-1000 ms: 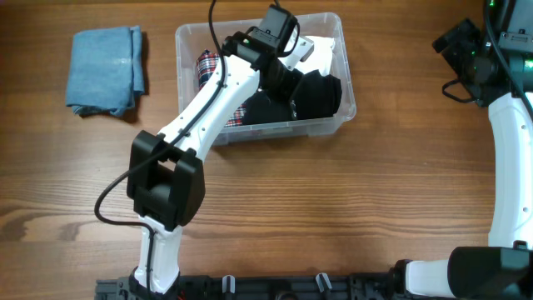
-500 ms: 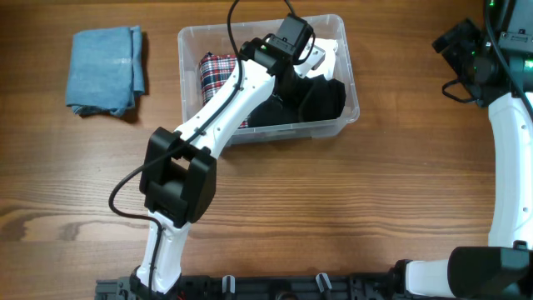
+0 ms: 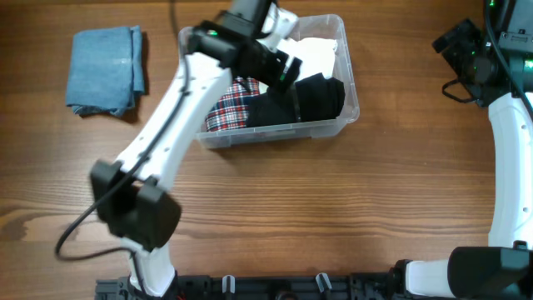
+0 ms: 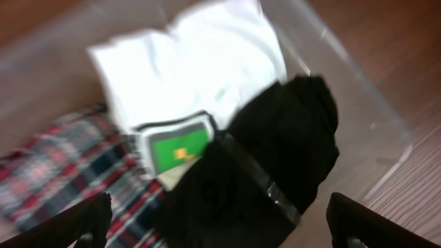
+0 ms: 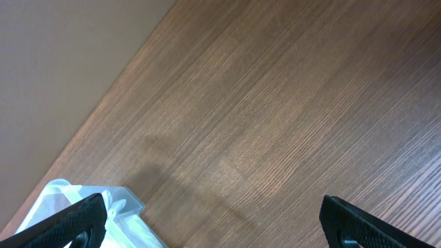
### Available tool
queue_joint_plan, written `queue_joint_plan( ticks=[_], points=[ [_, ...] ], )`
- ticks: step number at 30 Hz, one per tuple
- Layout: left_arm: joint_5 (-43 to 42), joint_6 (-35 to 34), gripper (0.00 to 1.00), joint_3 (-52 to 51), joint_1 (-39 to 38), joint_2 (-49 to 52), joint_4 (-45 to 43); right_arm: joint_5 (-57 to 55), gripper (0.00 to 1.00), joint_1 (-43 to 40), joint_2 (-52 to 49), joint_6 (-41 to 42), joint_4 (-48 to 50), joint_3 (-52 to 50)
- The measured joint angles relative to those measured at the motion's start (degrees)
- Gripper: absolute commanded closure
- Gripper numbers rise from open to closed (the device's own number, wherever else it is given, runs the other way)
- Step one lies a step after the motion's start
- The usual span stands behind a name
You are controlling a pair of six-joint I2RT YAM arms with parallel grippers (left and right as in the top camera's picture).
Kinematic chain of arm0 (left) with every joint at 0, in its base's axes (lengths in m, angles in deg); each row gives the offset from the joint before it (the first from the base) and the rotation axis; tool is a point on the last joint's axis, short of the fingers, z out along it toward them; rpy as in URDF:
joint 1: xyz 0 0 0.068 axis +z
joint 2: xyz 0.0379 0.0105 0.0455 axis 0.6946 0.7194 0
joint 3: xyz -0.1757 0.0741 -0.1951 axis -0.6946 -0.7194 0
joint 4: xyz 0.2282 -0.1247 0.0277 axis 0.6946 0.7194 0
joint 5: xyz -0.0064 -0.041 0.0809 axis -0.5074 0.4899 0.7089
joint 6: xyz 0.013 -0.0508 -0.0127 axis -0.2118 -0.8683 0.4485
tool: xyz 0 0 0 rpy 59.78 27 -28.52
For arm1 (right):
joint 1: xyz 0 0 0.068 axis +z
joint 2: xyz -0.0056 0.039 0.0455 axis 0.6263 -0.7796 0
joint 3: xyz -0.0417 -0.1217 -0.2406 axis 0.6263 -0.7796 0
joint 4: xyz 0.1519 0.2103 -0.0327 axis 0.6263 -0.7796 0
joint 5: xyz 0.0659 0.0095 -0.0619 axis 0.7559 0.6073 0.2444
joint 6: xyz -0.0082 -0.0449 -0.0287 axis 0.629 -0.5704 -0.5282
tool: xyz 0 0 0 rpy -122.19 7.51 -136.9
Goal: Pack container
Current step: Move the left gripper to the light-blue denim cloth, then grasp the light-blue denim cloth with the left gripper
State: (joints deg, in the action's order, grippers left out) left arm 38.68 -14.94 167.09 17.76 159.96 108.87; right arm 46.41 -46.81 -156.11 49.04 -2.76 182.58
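Clear plastic forms the container (image 3: 268, 135), which is set on the wooden desk (image 3: 333, 208) toward its far side, about midway across. Three garments are seen inside it. A white garment (image 3: 318, 52) is laid in the far right part, a black garment (image 3: 310, 98) is bunched at the near right against the wall, and a plaid garment (image 3: 226, 107) in red, white and dark checks is spread at the near left, touching the black one.

From the left wrist view, the left hand (image 4: 217, 203) is held above the container's contents with its two dark fingers (image 4: 83, 220) spread wide and nothing gripped between them. A small item with a green face in a pale frame (image 4: 178, 148) is seen below it, where the white, plaid and black garments meet; what it is cannot be told.

A folded blue cloth (image 3: 107, 68) is laid on the desk to the left of the container, apart from it.

The right hand (image 5: 213, 200) is held at the far right, well apart from the container, its fingers likewise spread wide and empty over bare wood.
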Motion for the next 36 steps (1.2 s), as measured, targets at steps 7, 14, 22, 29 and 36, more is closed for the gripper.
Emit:
queue_joint_plan(
  ticks=[7,14,22,29,36],
  points=[
    [5.2,-7.7,0.00,0.0,12.1,-6.1,4.0,0.0,0.00,0.0,0.0,0.0,0.0,0.0],
    [11.9,-16.1,0.00,-0.1,27.2,-3.8,6.0,0.0,0.00,0.0,0.0,0.0,0.0,0.0],
    [23.8,-16.4,0.01,-0.1,29.4,3.7,0.8,0.0,0.00,0.0,0.0,0.0,0.0,0.0],
    [30.6,-16.9,0.01,-0.1,29.4,13.0,-4.9,0.0,0.00,0.0,0.0,0.0,0.0,0.0],
    [31.5,-17.0,0.00,-0.1,29.4,18.1,-10.3,0.0,0.00,0.0,0.0,0.0,0.0,0.0]
  ],
)
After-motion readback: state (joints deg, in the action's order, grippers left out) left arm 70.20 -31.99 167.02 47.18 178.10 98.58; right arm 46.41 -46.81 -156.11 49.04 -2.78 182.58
